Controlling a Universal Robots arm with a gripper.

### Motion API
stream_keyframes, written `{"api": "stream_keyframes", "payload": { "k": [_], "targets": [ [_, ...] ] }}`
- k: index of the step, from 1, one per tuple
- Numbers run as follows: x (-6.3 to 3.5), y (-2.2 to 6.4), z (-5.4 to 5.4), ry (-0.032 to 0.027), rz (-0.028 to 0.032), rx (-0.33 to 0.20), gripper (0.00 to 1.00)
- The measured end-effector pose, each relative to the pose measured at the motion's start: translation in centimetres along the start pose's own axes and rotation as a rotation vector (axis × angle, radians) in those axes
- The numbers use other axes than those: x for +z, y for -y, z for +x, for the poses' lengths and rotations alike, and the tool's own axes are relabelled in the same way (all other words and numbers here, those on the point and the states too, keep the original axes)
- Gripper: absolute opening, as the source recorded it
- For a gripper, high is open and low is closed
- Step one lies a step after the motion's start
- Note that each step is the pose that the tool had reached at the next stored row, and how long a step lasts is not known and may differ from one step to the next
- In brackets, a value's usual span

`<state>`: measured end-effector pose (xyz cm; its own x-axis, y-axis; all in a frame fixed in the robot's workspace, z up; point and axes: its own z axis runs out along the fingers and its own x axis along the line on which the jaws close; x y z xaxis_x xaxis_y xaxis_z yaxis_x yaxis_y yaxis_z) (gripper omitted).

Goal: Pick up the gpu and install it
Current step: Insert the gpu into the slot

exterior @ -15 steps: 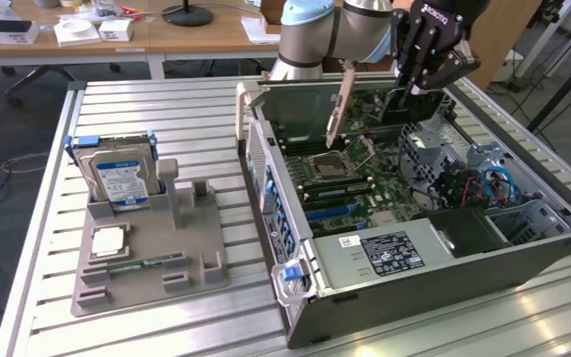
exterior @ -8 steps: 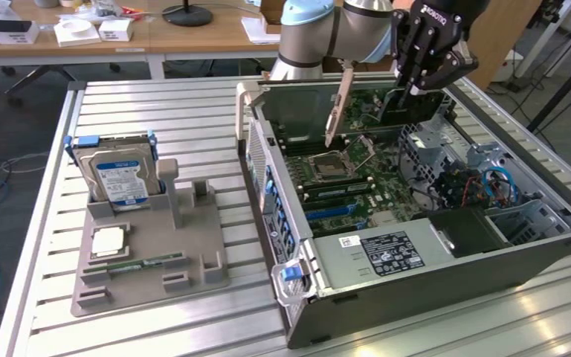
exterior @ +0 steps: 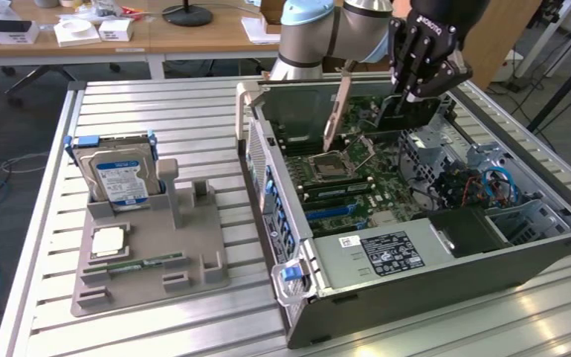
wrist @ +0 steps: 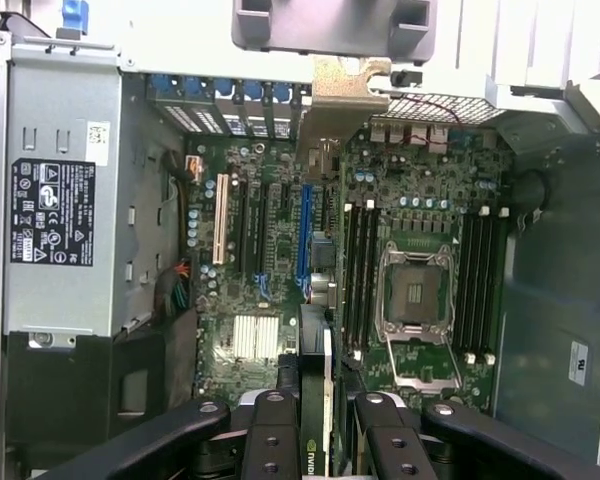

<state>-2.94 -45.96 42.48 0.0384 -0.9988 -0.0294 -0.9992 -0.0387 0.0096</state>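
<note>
**Graphics card held over the open case**

I have the gripper (exterior: 419,93) (wrist: 315,405) clamped on the gpu (exterior: 400,117) (wrist: 326,370). Its black, jointed fingers (wrist: 270,440) press on both flat faces of the thin card. The card hangs on edge above the open computer case (exterior: 523,260), between the boxy silver power supply (exterior: 385,253) (wrist: 65,190) and the far side wall. It is clear of the green motherboard (exterior: 350,186) (wrist: 250,260). Its long, bright metal end bracket (exterior: 337,111) (wrist: 342,95) points down into the case at a slant, close to the case's rear wall.

Inside the case I see the square metal-framed processor socket (exterior: 330,167) (wrist: 417,295). From the wrist view, a blue expansion slot (wrist: 303,235) lies beneath the card's edge.

Beside the case, on the ribbed aluminium counter (exterior: 166,111), sits a grey moulded plastic holder (exterior: 196,256). It carries an upright silver hard drive (exterior: 122,178) with a blue-white label, a flat square processor chip (exterior: 107,242) and a narrow green memory stick (exterior: 146,262).
</note>
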Motion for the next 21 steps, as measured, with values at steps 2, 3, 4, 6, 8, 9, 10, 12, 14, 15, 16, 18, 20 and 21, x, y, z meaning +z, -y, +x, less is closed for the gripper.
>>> {"api": "stream_keyframes", "payload": {
  "k": [2, 3, 4, 6, 8, 9, 10, 12, 14, 15, 16, 18, 20, 21],
  "targets": [
    [0.35, 0.0, 0.0, 0.0006, 0.0, 0.0, 0.26],
    [0.53, 0.0, 0.0, 0.0009, 0.0, 0.0, 0.26],
    [0.74, 0.0, 0.0, 0.0013, 0.0, 0.0, 0.26],
    [1.1, 0.01, 0.0, 0.0018, 0.0, 0.0, 0.26],
    [1.45, 0.01, 0.0, 0.0021, 0.0001, 0.0, 0.26],
    [1.63, 0.01, 0.0, 0.0022, 0.0, 0.0, 0.26],
    [1.81, 0.02, 0.1, 0.0025, 0.0, 0.0, 0.26],
    [2.19, 0.02, 0.1, 0.0031, 0.0001, 0.0, 0.26],
    [2.55, 0.02, 0.1, 0.0035, 0.0001, 0.0, 0.26],
    [2.73, 0.03, 0.1, 0.0036, 0.0001, 0.0, 0.26],
    [2.91, 0.03, 0.1, 0.0036, 0.0, 0.0, 0.26],
    [3.24, 0.03, 0.1, 0.0039, 0.0001, 0.0, 0.26],
    [3.48, 0.03, 0.1, 0.0044, 0.0001, 0.0, 0.26],
    [3.61, 0.03, 0.1, 0.0052, 0.0001, 0.0, 0.26]
  ]
}}
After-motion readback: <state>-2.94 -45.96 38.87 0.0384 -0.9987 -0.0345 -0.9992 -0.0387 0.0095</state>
